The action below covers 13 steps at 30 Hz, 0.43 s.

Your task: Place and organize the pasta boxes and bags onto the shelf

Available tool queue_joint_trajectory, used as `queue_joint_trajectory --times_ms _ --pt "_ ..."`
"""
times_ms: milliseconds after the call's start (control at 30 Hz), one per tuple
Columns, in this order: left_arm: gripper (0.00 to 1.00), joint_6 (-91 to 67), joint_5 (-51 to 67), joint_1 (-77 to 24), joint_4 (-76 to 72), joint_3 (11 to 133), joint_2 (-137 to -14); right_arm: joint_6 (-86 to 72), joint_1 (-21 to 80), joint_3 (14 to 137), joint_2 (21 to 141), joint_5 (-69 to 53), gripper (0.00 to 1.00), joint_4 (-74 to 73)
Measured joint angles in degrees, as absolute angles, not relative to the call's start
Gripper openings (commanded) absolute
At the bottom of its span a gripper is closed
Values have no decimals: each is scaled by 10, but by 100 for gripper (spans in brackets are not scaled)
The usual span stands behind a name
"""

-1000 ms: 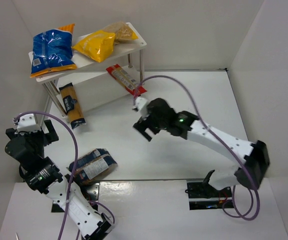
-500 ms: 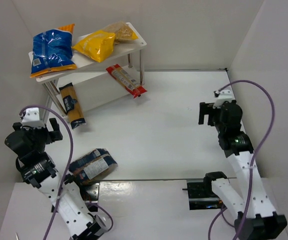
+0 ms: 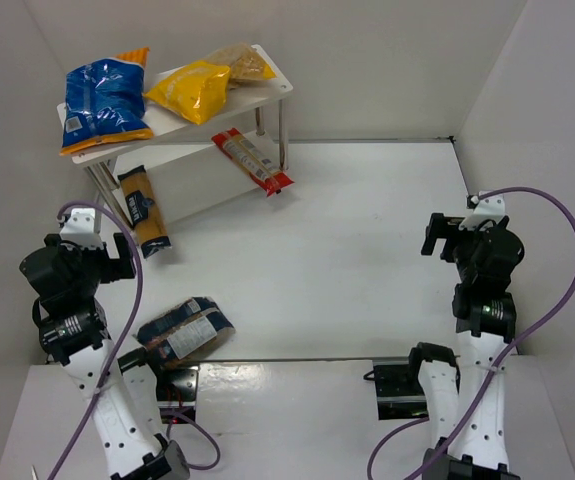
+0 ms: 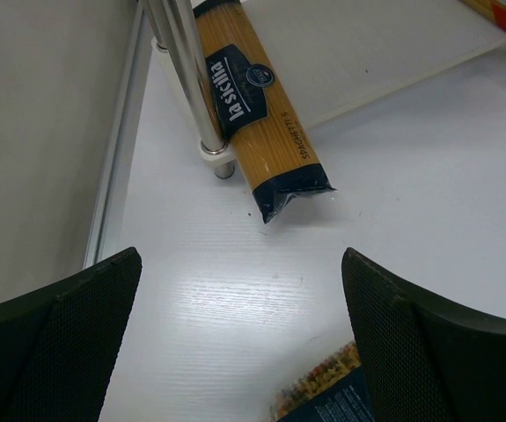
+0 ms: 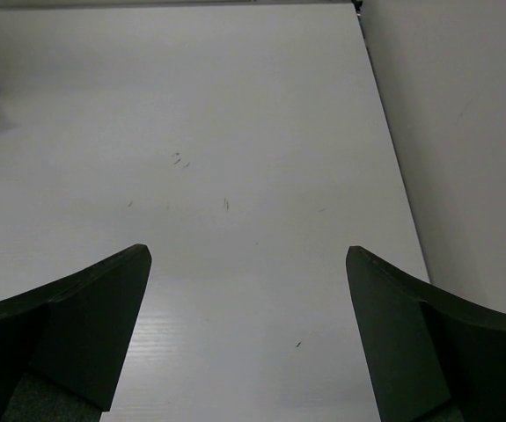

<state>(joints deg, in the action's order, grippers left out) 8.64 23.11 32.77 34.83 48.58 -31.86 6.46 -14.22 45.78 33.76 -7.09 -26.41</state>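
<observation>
The white two-tier shelf point(image 3: 267, 95) stands at the back left. On its top board lie a puffy blue bag point(image 3: 105, 103), a yellow bag point(image 3: 191, 90) and a tan bag point(image 3: 239, 63). A red-and-clear packet point(image 3: 252, 161) and an amber spaghetti pack point(image 3: 143, 209) lie on the lower board, their ends sticking out. The spaghetti pack also shows in the left wrist view point(image 4: 257, 114). A dark-blue-and-clear bag point(image 3: 184, 332) lies on the table near the front left. My left gripper point(image 3: 110, 258) is open and empty above the table point(image 4: 235, 290). My right gripper point(image 3: 445, 236) is open and empty at the right.
White walls enclose the table on the left, back and right. A silver shelf leg point(image 4: 191, 83) stands beside the spaghetti pack. The right wall point(image 5: 464, 141) is close to my right gripper. The bag's corner point(image 4: 327, 400) shows by my left gripper's right finger.
My right arm has pulled back from the middle near the shelf to the right side and folded upright. My left arm has shifted a little to the right.
</observation>
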Motion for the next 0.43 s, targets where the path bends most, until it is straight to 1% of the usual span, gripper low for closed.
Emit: queue_joint_trajectory --times_ms 433 --pt "100 86 228 316 347 486 -316 71 -177 454 343 -97 100 -267"
